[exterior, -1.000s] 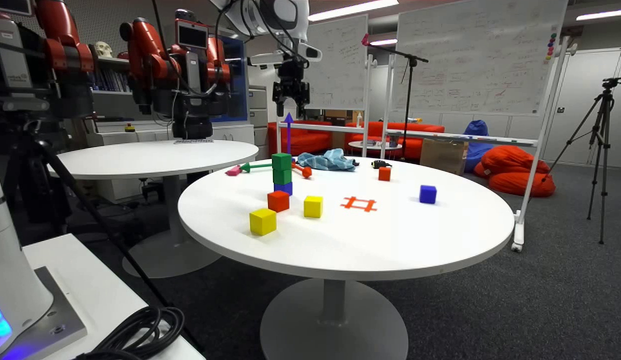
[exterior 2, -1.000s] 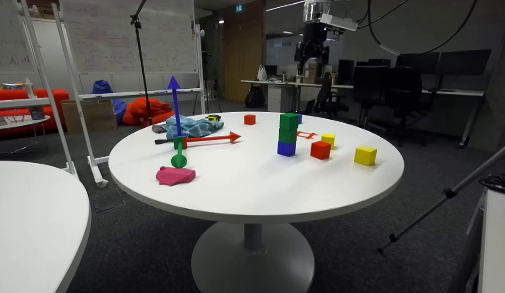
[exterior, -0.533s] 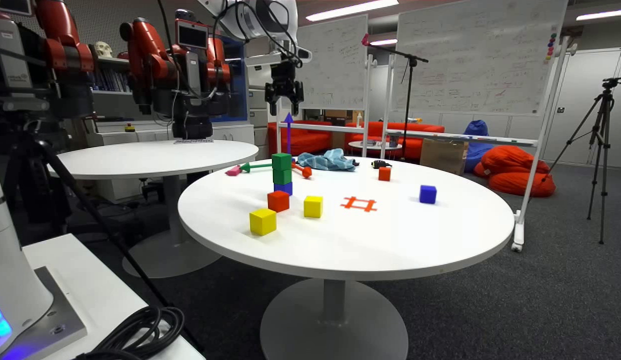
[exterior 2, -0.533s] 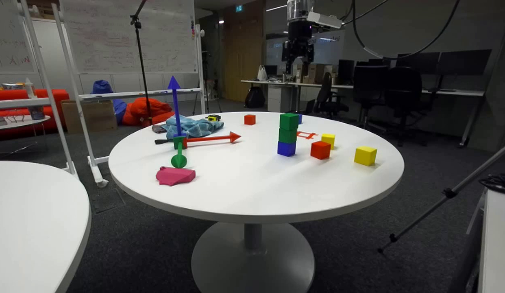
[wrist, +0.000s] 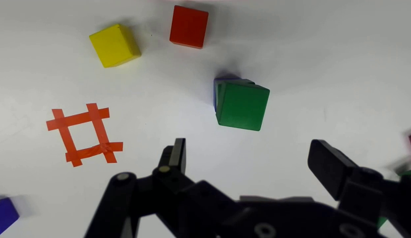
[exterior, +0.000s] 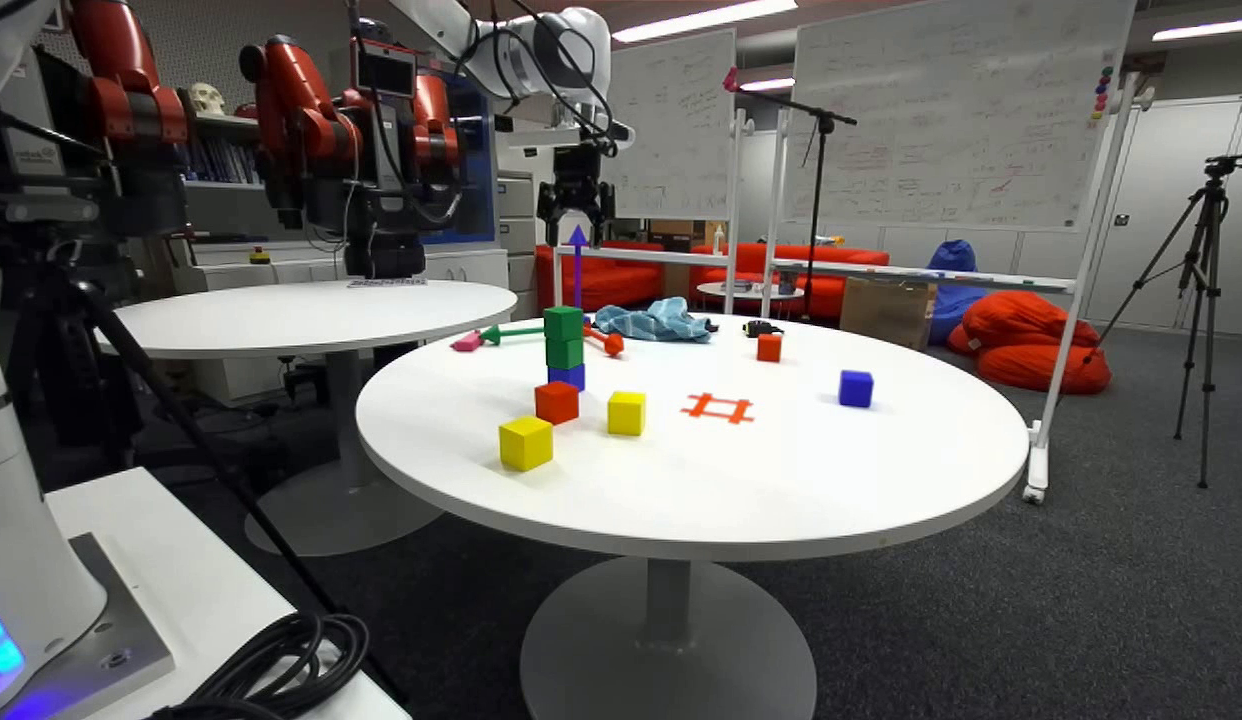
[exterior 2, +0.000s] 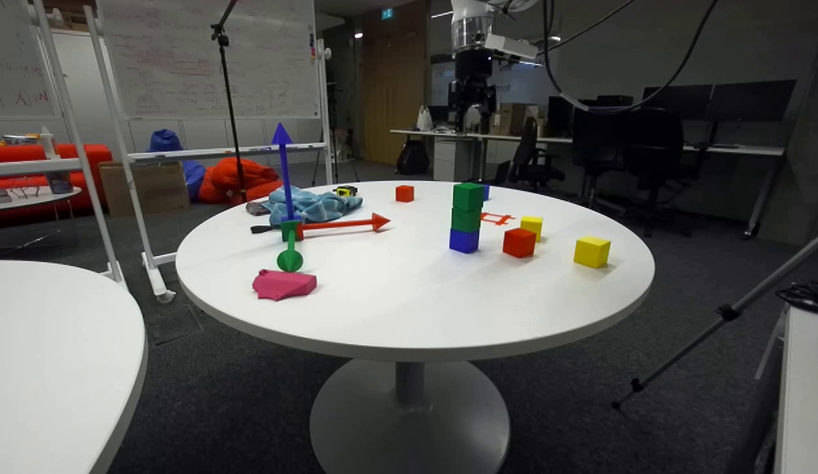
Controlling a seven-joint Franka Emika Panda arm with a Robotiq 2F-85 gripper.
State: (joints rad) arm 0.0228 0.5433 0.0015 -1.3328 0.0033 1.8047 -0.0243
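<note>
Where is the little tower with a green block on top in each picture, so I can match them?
In an exterior view: the tower, just left of center, about halfway up.
In an exterior view: the tower, right of center, about halfway up.
In the wrist view: the tower from above, right of center.
Shared landmark: the red tape square, right of the tower in both exterior views, left in the wrist view.

The gripper (wrist: 248, 150) is showing black, the desk (exterior 2: 382, 289) white. The stacked cubes (exterior 2: 466, 219) are showing green, green and, lowest, blue. The loose cubes (exterior 2: 519, 243) are showing solid yellow, red and blue. Orange-red tape (wrist: 79, 118) is making a hash pattern. The cloth (exterior 2: 322, 206) is showing mottled pale blue, the arrows (exterior 2: 282, 135) blue, red and green, the angular piece (exterior 2: 284, 285) pink.
</note>
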